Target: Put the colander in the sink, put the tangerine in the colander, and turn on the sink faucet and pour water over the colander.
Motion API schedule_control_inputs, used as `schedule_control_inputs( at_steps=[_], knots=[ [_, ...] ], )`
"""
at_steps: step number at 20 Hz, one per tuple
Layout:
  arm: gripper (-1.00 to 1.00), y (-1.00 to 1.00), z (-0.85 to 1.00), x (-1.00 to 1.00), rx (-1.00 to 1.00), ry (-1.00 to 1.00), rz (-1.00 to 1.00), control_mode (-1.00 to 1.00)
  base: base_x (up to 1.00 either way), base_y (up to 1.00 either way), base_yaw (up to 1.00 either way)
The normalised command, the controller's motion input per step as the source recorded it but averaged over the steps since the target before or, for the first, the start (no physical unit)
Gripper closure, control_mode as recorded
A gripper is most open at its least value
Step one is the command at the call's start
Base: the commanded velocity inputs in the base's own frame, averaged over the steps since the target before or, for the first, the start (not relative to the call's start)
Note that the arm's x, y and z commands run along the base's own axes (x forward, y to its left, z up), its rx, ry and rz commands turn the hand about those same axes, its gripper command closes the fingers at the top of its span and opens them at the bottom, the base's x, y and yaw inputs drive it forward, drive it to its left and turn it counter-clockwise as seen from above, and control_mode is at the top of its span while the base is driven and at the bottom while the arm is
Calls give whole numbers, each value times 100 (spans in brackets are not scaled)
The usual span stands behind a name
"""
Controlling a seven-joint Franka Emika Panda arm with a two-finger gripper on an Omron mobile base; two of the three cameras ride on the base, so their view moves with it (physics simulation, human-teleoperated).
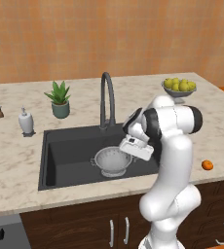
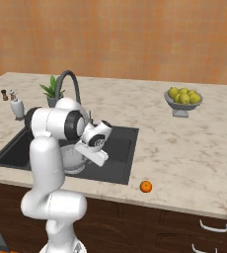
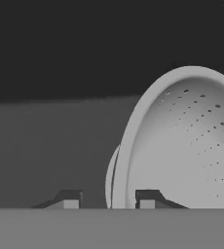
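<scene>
The small round silvery metal colander [image 1: 113,161] with perforated walls hangs from the pincer in the large rectangular dark grey sink [image 1: 65,151], still above the basin floor. The pincer [image 3: 108,200] is down at the right side of the colander: in the hand view its two dark tips stand on both sides of the colander rim, close together, so the pincer is narrow and seems to hold the rim between the tips. I judge that the first step, placing the colander in the sink, is still under way, and the lowering to the basin floor and the release are not yet done.

The small bright orange tangerine [image 2: 145,186] lies on the pale marble table [image 2: 184,148], near the front edge and well apart from the sink, to the right of it. The tall dark grey gooseneck faucet [image 1: 106,99] rises behind the basin, and its arched spout reaches over the sink.

The next move calls for lowering the colander to the basin floor with the pincer kept shut, then opening the pincer and lifting the hand straight up out of the basin without pulling the rim. After this the arm must swing right toward the tangerine. The fruit is round and may roll away, so the tips should come down from above.
</scene>
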Motion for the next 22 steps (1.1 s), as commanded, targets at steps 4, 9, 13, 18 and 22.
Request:
schedule_control_inputs(
  at_steps=[4, 9, 13, 18, 22],
  knots=[
    [100, 8, -48, 32, 0, 5, 4, -100, 0, 0, 0],
    [100, 3, -48, 12, 0, 1, 3, -100, 0, 0, 0],
    [100, 11, -48, -8, 1, 0, 6, -100, 0, 0, 0],
    [100, 3, -28, -5, 1, 0, 5, -100, 0, 0, 0],
    [-100, 11, -2, -3, 3, 0, 0, -100, 0, 0, 0]
  ],
)
